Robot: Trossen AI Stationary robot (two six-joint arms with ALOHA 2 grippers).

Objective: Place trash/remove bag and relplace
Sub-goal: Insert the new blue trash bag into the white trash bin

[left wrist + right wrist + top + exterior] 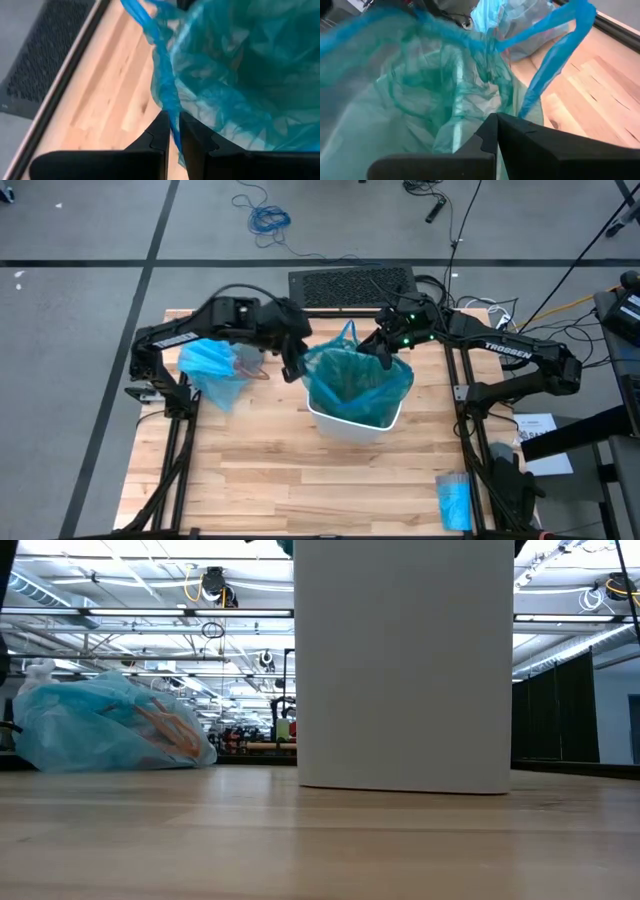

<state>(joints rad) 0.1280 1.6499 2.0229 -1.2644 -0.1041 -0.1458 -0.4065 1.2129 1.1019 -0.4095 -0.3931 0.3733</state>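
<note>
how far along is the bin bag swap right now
Done: the filled light-blue bag lies tied on the table. In hand: the left gripper and right gripper pinch the teal bag at the white bin. Left: seating it and letting go.

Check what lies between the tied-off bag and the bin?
High view: the left tool, pinching the bin liner's rim, sits between it and the bag. Low view: bare table.

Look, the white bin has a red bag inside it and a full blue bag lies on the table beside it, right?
Not quite. The bag inside the white bin is teal, not red, as the high view shows. The full blue bag does lie on the table beside it.
</note>
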